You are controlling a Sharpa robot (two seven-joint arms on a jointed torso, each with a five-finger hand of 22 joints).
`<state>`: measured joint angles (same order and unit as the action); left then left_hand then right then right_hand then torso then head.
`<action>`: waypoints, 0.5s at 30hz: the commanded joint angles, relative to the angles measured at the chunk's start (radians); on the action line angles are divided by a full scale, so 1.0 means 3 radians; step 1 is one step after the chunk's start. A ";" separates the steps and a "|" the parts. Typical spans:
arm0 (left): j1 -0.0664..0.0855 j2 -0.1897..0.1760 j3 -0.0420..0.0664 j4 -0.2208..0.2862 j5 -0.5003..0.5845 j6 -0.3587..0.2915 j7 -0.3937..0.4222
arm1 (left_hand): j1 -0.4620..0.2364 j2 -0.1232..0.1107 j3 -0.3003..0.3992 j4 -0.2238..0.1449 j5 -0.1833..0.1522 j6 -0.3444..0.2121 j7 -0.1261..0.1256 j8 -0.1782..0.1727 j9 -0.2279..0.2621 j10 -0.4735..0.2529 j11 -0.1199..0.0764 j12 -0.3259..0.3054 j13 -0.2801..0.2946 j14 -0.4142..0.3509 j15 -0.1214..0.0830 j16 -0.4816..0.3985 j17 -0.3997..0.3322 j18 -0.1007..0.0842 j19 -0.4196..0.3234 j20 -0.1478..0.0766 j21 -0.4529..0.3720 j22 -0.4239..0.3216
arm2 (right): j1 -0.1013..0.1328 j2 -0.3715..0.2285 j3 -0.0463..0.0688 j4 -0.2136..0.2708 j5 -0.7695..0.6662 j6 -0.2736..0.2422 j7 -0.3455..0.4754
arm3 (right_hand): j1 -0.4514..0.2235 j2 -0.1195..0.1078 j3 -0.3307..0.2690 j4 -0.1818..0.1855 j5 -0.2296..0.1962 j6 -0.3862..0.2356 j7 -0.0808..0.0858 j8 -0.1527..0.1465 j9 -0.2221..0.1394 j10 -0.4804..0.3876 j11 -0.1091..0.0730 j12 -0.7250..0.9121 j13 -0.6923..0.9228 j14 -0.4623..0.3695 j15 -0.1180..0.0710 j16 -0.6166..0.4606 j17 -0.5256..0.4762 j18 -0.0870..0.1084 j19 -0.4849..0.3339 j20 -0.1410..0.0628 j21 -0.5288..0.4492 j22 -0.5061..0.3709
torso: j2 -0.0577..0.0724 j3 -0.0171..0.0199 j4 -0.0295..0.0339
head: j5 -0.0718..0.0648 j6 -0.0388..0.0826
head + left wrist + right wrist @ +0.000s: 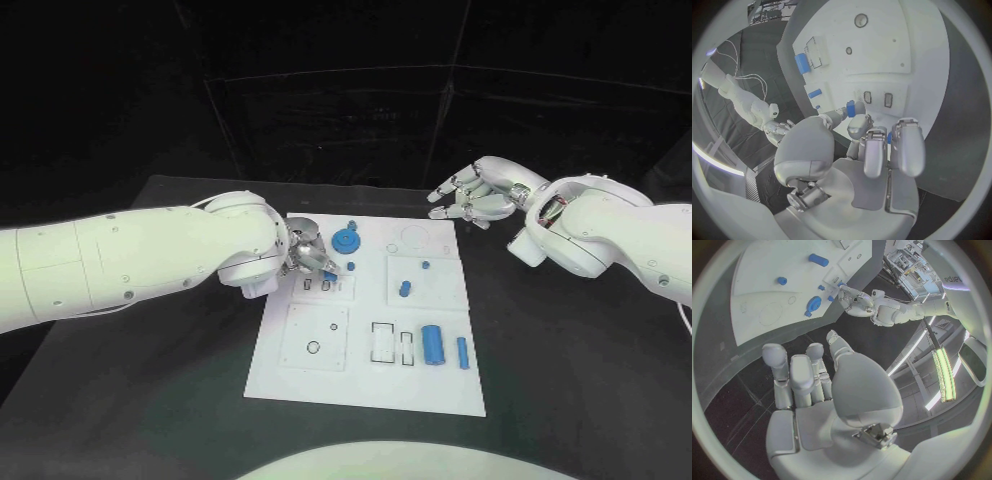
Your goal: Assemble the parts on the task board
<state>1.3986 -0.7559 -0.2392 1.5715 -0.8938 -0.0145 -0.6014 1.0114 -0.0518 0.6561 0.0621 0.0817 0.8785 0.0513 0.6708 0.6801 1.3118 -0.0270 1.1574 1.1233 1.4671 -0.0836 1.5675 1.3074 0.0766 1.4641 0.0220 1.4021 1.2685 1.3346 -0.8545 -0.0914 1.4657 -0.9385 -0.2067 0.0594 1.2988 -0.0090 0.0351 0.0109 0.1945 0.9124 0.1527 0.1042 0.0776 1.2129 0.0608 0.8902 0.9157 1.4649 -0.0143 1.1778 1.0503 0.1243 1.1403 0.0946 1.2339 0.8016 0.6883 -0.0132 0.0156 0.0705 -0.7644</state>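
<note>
Several blue parts (436, 346) beside slots (384, 343)

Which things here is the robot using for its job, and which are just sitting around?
For the job:
- task board
- small blue part held in the left hand fingers
- blue disc
- blue cylinder
- thin blue rod
- small blue peg

Just around:
- black table
- right hand, holding nothing, off the board
</note>
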 commanded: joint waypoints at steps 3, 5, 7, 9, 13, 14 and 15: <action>-0.0051 -0.0002 0.0001 -0.0002 -0.0412 -0.0210 0.0016 | -0.0025 0.0014 0.0543 -0.0525 0.0017 -0.0011 -0.0022 0.0016 0.0006 0.0015 -0.0001 0.0003 0.0000 0.0346 -0.0008 0.0011 0.0878 -0.0054 -0.0005 0.0007 -0.0011 0.0003 | 0.0007 -0.0001 0.0003 -0.0001 -0.0001 0.0019 0.0005 | 0.0020 0.0011 -0.0024 -0.0005 0.0011 0.0014 -0.0003 0.0016 0.0002 -0.0030 0.0001 -0.0012 -0.0003 -0.0004 -0.0002 -0.0020 -0.0003 0.0053 -0.0025 0.0006 -0.0015 -0.0003 | -0.0006 0.0000 0.0005 | 0.0003 -0.0015; -0.0069 -0.0001 0.0001 -0.0011 -0.0476 -0.0195 0.0002 | -0.0025 0.0013 0.0545 -0.0526 0.0016 -0.0011 -0.0022 0.0017 0.0007 0.0017 -0.0001 0.0005 0.0003 0.0346 -0.0008 0.0011 0.0878 -0.0055 -0.0005 0.0007 -0.0011 0.0004 | 0.0007 -0.0003 0.0003 -0.0002 -0.0001 0.0017 0.0006 | 0.0020 0.0011 -0.0024 -0.0005 0.0011 0.0014 -0.0003 0.0016 0.0002 -0.0030 0.0001 -0.0012 -0.0003 -0.0004 -0.0002 -0.0020 -0.0003 0.0053 -0.0025 0.0006 -0.0015 -0.0003 | -0.0005 -0.0001 0.0002 | 0.0006 -0.0016; -0.0080 0.0001 0.0000 -0.0017 -0.0519 -0.0168 -0.0011 | -0.0026 0.0012 0.0548 -0.0527 0.0016 -0.0011 -0.0022 0.0018 0.0008 0.0018 -0.0002 0.0006 0.0004 0.0346 -0.0009 0.0011 0.0878 -0.0054 -0.0006 0.0007 -0.0012 0.0001 | 0.0007 -0.0004 0.0003 -0.0003 -0.0001 0.0016 0.0008 | 0.0020 0.0011 -0.0024 -0.0005 0.0011 0.0014 -0.0003 0.0016 0.0002 -0.0030 0.0001 -0.0012 -0.0003 -0.0004 -0.0002 -0.0020 -0.0003 0.0053 -0.0025 0.0006 -0.0015 -0.0003 | -0.0004 -0.0003 -0.0002 | 0.0000 -0.0021; -0.0088 0.0008 0.0000 -0.0024 -0.0557 -0.0140 -0.0026 | -0.0026 0.0008 0.0551 -0.0530 0.0016 -0.0012 -0.0022 0.0019 0.0009 0.0021 -0.0002 0.0010 0.0007 0.0346 -0.0009 0.0011 0.0878 -0.0055 -0.0003 0.0006 -0.0009 0.0007 | 0.0007 -0.0004 0.0003 -0.0004 -0.0001 0.0014 0.0009 | 0.0018 0.0011 -0.0026 -0.0003 0.0011 0.0014 -0.0003 0.0017 0.0002 -0.0031 0.0002 -0.0014 -0.0006 -0.0004 -0.0002 -0.0022 -0.0004 0.0053 -0.0027 0.0006 -0.0017 -0.0007 | -0.0002 -0.0003 -0.0002 | -0.0023 -0.0021; -0.0102 0.0022 0.0000 -0.0036 -0.0596 -0.0059 -0.0064 | -0.0026 0.0003 0.0560 -0.0535 0.0015 -0.0013 -0.0023 0.0023 0.0012 0.0028 -0.0003 0.0018 0.0014 0.0346 -0.0010 0.0011 0.0878 -0.0057 0.0000 0.0006 -0.0003 0.0017 | 0.0007 -0.0001 0.0003 -0.0005 -0.0001 0.0012 0.0013 | 0.0017 0.0011 -0.0028 -0.0002 0.0012 0.0014 -0.0003 0.0017 0.0002 -0.0032 0.0002 -0.0017 -0.0008 -0.0004 -0.0002 -0.0023 -0.0004 0.0054 -0.0029 0.0006 -0.0019 -0.0010 | 0.0001 -0.0002 -0.0004 | -0.0021 -0.0021; -0.0103 0.0023 0.0000 -0.0036 -0.0599 -0.0043 -0.0071 | -0.0026 0.0003 0.0560 -0.0535 0.0015 -0.0013 -0.0023 0.0023 0.0012 0.0028 -0.0003 0.0018 0.0014 0.0346 -0.0010 0.0011 0.0878 -0.0057 0.0000 0.0006 -0.0003 0.0017 | 0.0007 -0.0001 0.0003 -0.0005 -0.0001 0.0011 0.0014 | 0.0017 0.0011 -0.0028 -0.0002 0.0012 0.0014 -0.0003 0.0017 0.0002 -0.0032 0.0002 -0.0017 -0.0008 -0.0004 -0.0002 -0.0023 -0.0004 0.0054 -0.0029 0.0006 -0.0019 -0.0010 | 0.0002 -0.0004 -0.0005 | -0.0022 -0.0023; -0.0105 0.0026 0.0000 -0.0037 -0.0608 -0.0006 -0.0087 | -0.0026 0.0003 0.0560 -0.0535 0.0015 -0.0013 -0.0023 0.0023 0.0012 0.0028 -0.0003 0.0018 0.0014 0.0346 -0.0010 0.0011 0.0878 -0.0057 0.0000 0.0006 -0.0003 0.0017 | 0.0007 0.0000 0.0003 -0.0007 -0.0001 0.0009 0.0015 | 0.0016 0.0011 -0.0029 -0.0002 0.0012 0.0014 -0.0003 0.0017 0.0002 -0.0033 0.0002 -0.0018 -0.0009 -0.0004 -0.0002 -0.0024 -0.0004 0.0054 -0.0031 0.0006 -0.0021 -0.0014 | 0.0001 -0.0003 -0.0001 | -0.0025 -0.0025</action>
<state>1.3669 -0.7496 -0.2396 1.5605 -1.0348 -0.0436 -0.6109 1.0022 -0.0610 0.6739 0.0443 0.0812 0.8785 0.0514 0.6708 0.6819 1.3116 -0.0267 1.1574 1.1266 1.4671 -0.0837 1.5676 1.3074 0.0767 1.4642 0.0220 1.4021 1.2720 1.3346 -0.8551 -0.0914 1.4632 -0.9385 -0.2064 0.0590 1.2988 -0.0090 0.0322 0.0081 0.1945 0.9124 0.1527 0.1042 0.0777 1.2129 0.0608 0.8902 0.9142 1.4649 -0.0143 1.1754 1.0504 0.1243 1.1367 0.0982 1.2339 0.7987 0.6876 -0.0138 0.0153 0.0640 -0.7708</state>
